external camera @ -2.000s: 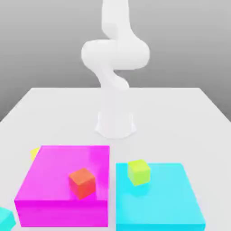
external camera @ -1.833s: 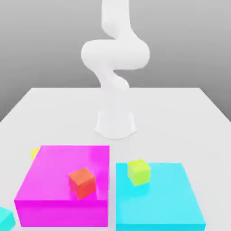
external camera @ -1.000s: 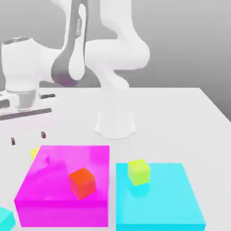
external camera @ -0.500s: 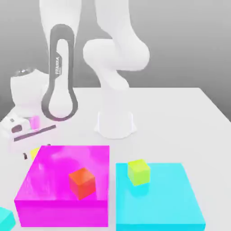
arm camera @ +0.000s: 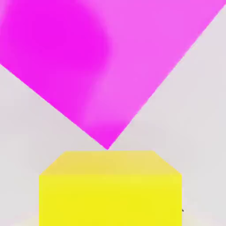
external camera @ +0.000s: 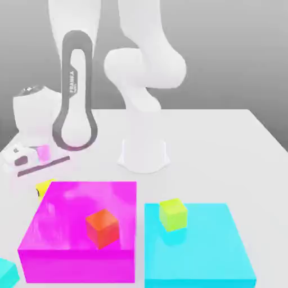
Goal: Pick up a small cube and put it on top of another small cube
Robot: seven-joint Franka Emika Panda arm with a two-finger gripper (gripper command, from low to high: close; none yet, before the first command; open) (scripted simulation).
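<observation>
- The gripper [external camera: 38,188] is low over the table [external camera: 225,146], at the far corner of the magenta block [external camera: 84,225] on the exterior view's left; whether it is released or clenched cannot be told.
- The yellow cube [external camera: 43,187] sits on the table right at the gripper, touching or just beside that far corner of the magenta block.
- In the hand view the yellow cube [arm camera: 110,190] is close under the hand, with the magenta block's [arm camera: 101,62] corner meeting its far top edge.
- The red cube [external camera: 102,228] rests on the magenta block, well away from the gripper.
- The green cube [external camera: 172,214] rests on the cyan block [external camera: 197,250], further still.
- A cyan cube [external camera: 7,273] lies beside the magenta block's near corner.
</observation>
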